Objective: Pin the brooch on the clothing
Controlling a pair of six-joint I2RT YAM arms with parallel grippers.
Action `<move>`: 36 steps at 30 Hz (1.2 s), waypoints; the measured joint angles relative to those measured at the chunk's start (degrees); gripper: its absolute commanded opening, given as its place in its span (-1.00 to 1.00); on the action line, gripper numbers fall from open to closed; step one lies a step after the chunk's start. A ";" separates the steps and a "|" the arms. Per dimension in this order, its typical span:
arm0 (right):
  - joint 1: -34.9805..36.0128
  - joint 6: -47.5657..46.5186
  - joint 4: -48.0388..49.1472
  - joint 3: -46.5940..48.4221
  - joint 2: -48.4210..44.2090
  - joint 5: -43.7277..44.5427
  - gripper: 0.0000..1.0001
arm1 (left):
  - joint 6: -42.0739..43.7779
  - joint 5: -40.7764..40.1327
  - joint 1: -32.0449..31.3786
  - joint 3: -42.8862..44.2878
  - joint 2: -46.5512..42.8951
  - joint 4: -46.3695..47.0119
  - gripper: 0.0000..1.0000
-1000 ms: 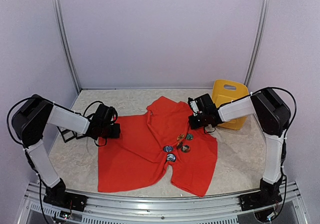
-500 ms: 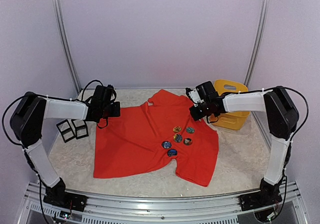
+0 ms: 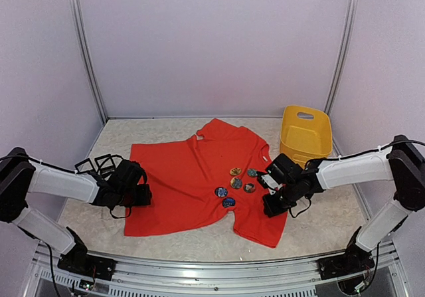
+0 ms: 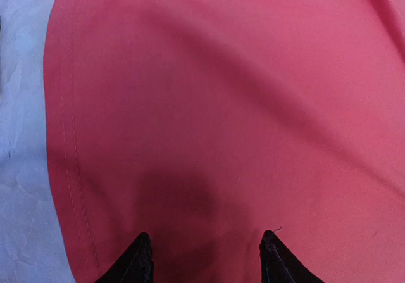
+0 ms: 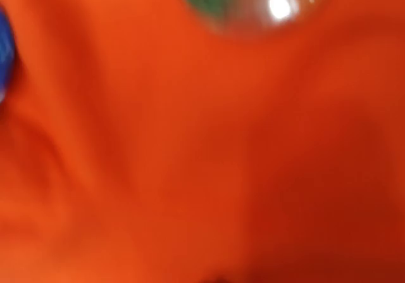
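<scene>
Shirt: anchor hem with spread left end effector; guide right end effector, pressed together, at right edge.

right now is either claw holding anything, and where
left claw open above the shirt, holding nothing. right claw shut at its right edge; whether it pinches cloth can't be told

No legible text or labels anywhere
</scene>
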 measured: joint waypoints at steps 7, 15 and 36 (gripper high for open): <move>1.86 9.84 -7.87 -8.61 -10.67 -2.36 -1.00 | -5.18 -1.64 -0.46 -1.66 -1.01 -1.62 0.07; 1.95 13.11 -16.63 -8.96 -14.99 -2.75 -1.00 | -10.19 -2.08 -1.79 -4.76 -6.84 -5.64 0.07; -42.86 -8.87 15.52 14.01 -20.20 0.92 0.99 | 15.74 -16.24 17.27 4.96 -21.79 15.69 0.80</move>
